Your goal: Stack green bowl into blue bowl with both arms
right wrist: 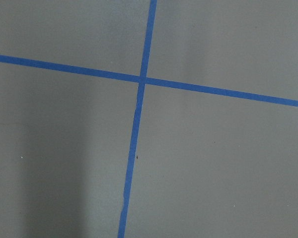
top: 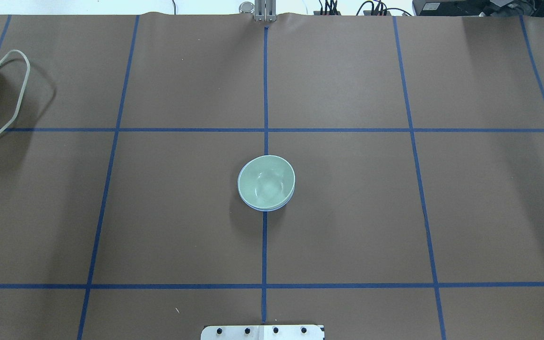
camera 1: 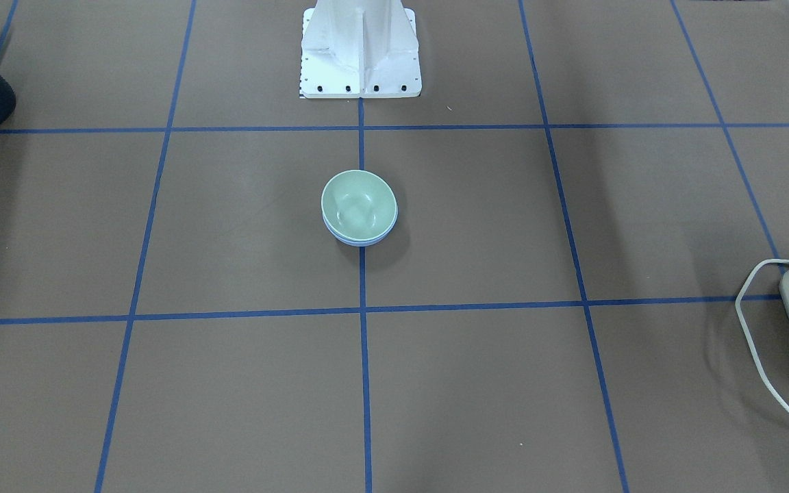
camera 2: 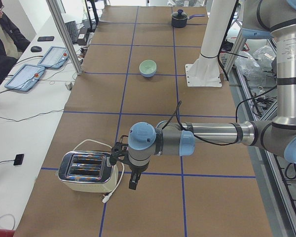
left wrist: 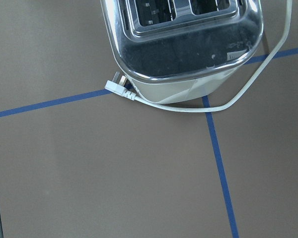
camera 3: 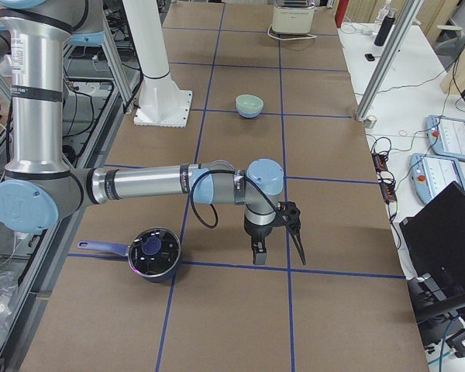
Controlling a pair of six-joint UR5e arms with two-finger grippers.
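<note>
Over the shoulders and across from the robot, we see no arms at all, but we do see the counter (top: 347, 212) and the stack at its middle. The green bowl (camera 1: 359, 204) sits nested upright inside the blue bowl (camera 1: 361, 240), on the centre tape line in front of the white pedestal (camera 1: 360, 51). It is pale mint, smooth and glossy, with soft highlights in its hollow. Of the blue one, only a thin periwinkle crescent of rim peeks out beneath it.

The end views give us what those two cannot. The left arm (camera 2: 212, 133) stretches out low, well apart from the bowls, with its left claw (camera 2: 117, 154) just beside the toaster (camera 2: 87, 171). The right arm (camera 3: 139, 184) reaches out at the other end, with its right claw (camera 3: 297, 240) hanging near the dark pot (camera 3: 153, 252). Both claws show only from the side and small, so we cannot tell whether either is spread or closed. Neither is anywhere near a bowl.

The left wrist camera looks down on the toaster's chrome top, its pale cord and its loose plug (left wrist: 118, 84) lying on the counter. The right wrist camera shows nothing but a crossing of blue tape (right wrist: 140, 81).

We count two bowls, two arms, two claws, one toaster, one pot and one pedestal. One person (camera 2: 2, 39) sits at the side desk in the left end view.
</note>
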